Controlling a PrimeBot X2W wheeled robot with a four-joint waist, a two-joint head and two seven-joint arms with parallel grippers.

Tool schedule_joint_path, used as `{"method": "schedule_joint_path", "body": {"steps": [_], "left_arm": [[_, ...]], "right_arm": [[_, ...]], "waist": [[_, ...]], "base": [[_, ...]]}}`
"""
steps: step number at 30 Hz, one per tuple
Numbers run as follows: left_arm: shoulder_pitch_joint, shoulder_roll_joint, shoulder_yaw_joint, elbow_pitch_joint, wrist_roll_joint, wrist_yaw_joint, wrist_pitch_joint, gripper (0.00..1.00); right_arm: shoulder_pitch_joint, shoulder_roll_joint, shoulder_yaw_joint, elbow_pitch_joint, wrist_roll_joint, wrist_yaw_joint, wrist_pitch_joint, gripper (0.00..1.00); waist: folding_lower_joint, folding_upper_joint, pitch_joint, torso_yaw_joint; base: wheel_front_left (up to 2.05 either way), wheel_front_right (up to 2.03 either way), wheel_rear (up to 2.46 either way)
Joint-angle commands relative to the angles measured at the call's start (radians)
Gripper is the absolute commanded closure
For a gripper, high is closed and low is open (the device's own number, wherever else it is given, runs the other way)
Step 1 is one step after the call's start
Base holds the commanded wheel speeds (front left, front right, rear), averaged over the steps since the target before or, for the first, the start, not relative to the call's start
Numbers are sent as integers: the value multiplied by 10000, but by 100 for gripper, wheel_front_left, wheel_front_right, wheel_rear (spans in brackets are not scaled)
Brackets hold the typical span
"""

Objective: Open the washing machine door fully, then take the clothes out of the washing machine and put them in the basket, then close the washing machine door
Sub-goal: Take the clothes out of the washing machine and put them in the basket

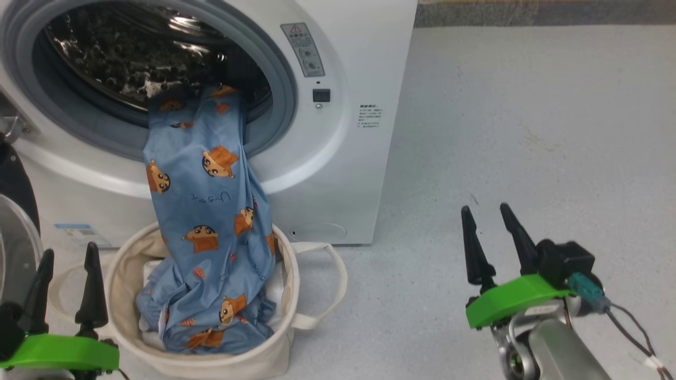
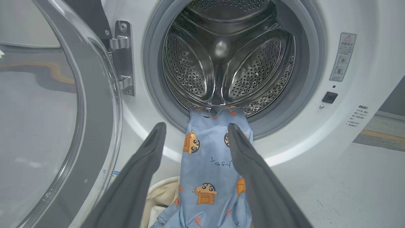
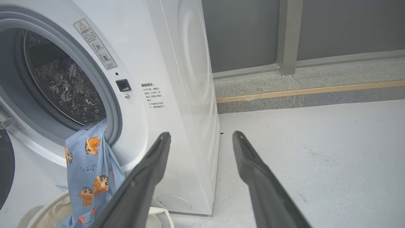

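- Fingers [image 1: 91, 285] of my left gripper [image 1: 69, 250] stand wide apart with nothing between them. They sit at 8 o'clock in my head view, just beside the basket's left rim.
- At 9 o'clock from the drum mouth, the washing machine door [image 2: 47, 126] hangs swung open on its hinge [image 2: 121, 57].
- My wrist camera looks straight into the steel drum [image 2: 221, 57].
- At the 6 o'clock lip of the grey gasket [image 2: 153, 79], the clothes [image 1: 206, 211] spill out, pale blue with orange cartoon figures. The upper end lies inside the drum and the lower end is heaped in the basket.
- Directly at 6 o'clock below that opening, the basket [image 1: 248, 364] sits on the floor close against the washing machine [image 1: 348, 158]. One loop handle [image 1: 340, 274] juts out at 3 o'clock.
- My right gripper [image 1: 485, 208] is at 4 o'clock in the head view. Its fingers are spread wide and empty over the grey floor [image 1: 528, 105], well apart from the clothes and the machine.
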State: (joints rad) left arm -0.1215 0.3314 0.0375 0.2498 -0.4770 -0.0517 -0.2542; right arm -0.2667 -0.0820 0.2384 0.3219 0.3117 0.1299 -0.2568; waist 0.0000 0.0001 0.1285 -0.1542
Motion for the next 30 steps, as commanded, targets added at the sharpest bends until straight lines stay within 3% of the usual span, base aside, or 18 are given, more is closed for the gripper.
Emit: {"method": "schedule_joint_path", "body": {"steps": [1,30], "left_arm": [[-264,304,429,-323,40,42,-21,0],[-966,516,-93,777,243,5,22,0]], "right_arm": [[40,83,214,-228,88,8,-49,0],[-14,85,172,-188,92,8,-49,0]], "waist": [[0,-1,-65,15],[0,-1,-159,-14]], "base": [[0,0,0],[0,0,0]]}}
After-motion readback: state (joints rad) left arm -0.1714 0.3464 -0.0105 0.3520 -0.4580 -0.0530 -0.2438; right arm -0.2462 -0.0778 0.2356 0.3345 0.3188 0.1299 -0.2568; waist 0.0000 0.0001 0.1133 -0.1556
